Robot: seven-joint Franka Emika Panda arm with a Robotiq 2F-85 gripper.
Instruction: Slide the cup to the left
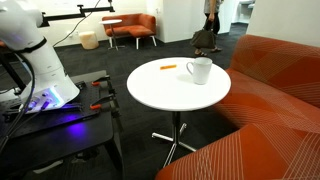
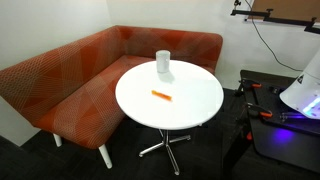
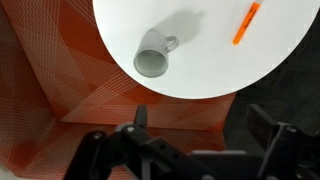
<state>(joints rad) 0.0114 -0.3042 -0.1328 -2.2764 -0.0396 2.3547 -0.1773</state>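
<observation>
The cup (image 1: 199,70) is a small white mug with a side handle. It stands upright near the edge of the round white table (image 1: 160,98) on the sofa side. It also shows in an exterior view (image 2: 163,63) and from above in the wrist view (image 3: 153,60). My gripper (image 3: 200,125) is open and empty, high above the sofa and floor just off the table's edge, well apart from the cup. The gripper is out of frame in both exterior views.
A small flat orange object (image 3: 246,24) lies on the table beside the cup (image 2: 161,96). An orange corner sofa (image 2: 70,85) wraps around the table. My robot's base stands on a black cart (image 1: 60,120) with red clamps.
</observation>
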